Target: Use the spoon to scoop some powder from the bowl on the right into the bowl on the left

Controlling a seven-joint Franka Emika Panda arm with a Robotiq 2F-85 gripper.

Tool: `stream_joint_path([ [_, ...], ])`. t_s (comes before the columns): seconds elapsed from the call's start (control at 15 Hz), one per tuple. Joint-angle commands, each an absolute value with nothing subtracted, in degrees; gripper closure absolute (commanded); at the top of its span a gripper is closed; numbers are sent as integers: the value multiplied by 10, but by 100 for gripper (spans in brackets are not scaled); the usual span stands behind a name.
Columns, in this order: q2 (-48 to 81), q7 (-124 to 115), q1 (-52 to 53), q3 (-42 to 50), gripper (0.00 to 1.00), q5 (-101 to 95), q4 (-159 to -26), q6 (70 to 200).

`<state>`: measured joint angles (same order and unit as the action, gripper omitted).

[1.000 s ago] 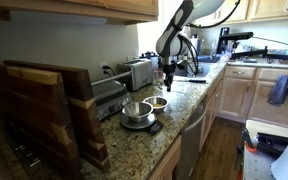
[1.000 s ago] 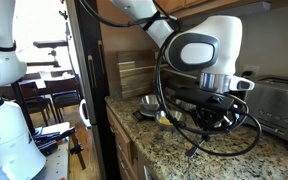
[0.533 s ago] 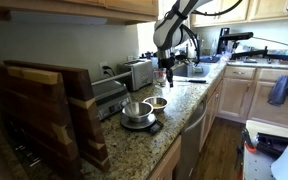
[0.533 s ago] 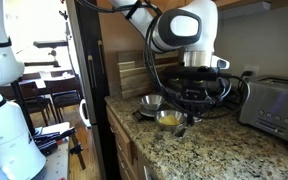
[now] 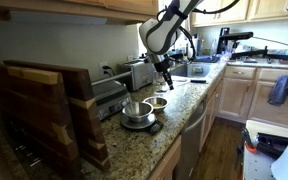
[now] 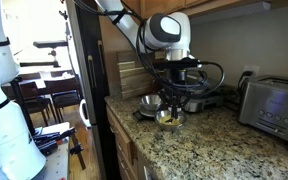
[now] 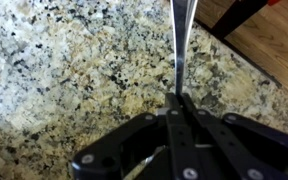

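Observation:
My gripper [image 7: 181, 100] is shut on the thin metal handle of the spoon [image 7: 182, 40], which points away from the wrist over the speckled granite counter [image 7: 64, 70]. In both exterior views the gripper [image 5: 165, 78] [image 6: 174, 96] hangs over the counter beside the small bowl of yellow powder [image 5: 158, 102] [image 6: 169, 119]. A metal bowl [image 5: 136, 109] [image 6: 149, 102] stands beside it on a small scale. The spoon's scoop end is out of the wrist view, and no bowl shows there.
A toaster [image 5: 139, 72] [image 6: 274, 100] stands on the counter behind the bowls. Wooden cutting boards [image 5: 44, 110] lean at one end. The counter edge [image 5: 189, 125] drops to the floor and cabinets. Arm cables [image 6: 219, 75] loop near the gripper.
The arm has swung along the counter with the spoon, from beside the toaster to beside the powder bowl. The bowls have not moved.

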<state>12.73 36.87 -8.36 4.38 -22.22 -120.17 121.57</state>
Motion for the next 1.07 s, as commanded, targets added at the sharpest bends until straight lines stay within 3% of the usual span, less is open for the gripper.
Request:
stream_joint_path([
  [0.0, 111, 344, -60, 43, 95, -269, -1219, 1180],
  [1.0, 144, 353, -47, 36, 96, -299, -1193, 1176],
])
